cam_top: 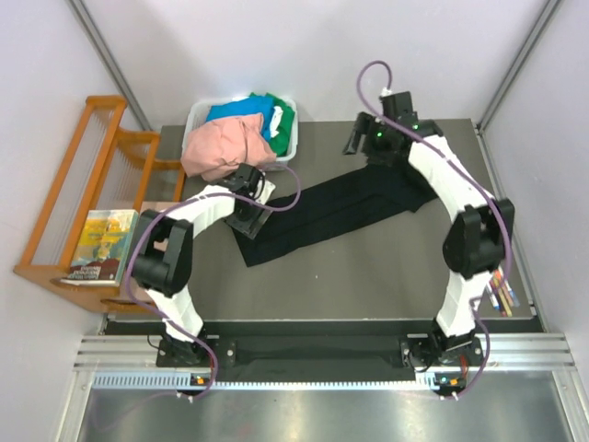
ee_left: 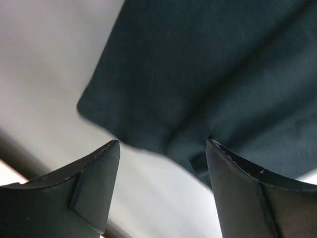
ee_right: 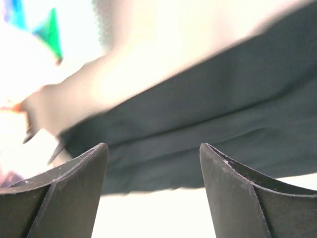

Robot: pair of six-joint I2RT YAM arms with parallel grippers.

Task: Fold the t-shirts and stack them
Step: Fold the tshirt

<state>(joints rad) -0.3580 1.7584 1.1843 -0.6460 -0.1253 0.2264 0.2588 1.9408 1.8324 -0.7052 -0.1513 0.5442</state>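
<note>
The black t-shirt [cam_top: 331, 210] lies on the dark table as a long narrow strip, running from near left to far right. My left gripper [cam_top: 252, 214] is open over the strip's left end. In the left wrist view the jaws [ee_left: 163, 142] stand apart with the black cloth [ee_left: 208, 74] just ahead of them. My right gripper [cam_top: 361, 140] is open just beyond the strip's far right part, and its wrist view [ee_right: 153, 145] shows the black cloth [ee_right: 208, 114] ahead, not gripped. Salmon-pink [cam_top: 221, 147], blue [cam_top: 241, 110] and green [cam_top: 283, 120] shirts are heaped in the bin.
The white plastic bin [cam_top: 293, 143] stands at the table's far left corner. A wooden rack [cam_top: 69, 198] with a book [cam_top: 101, 244] stands left of the table. Pens [cam_top: 502, 296] lie at the right edge.
</note>
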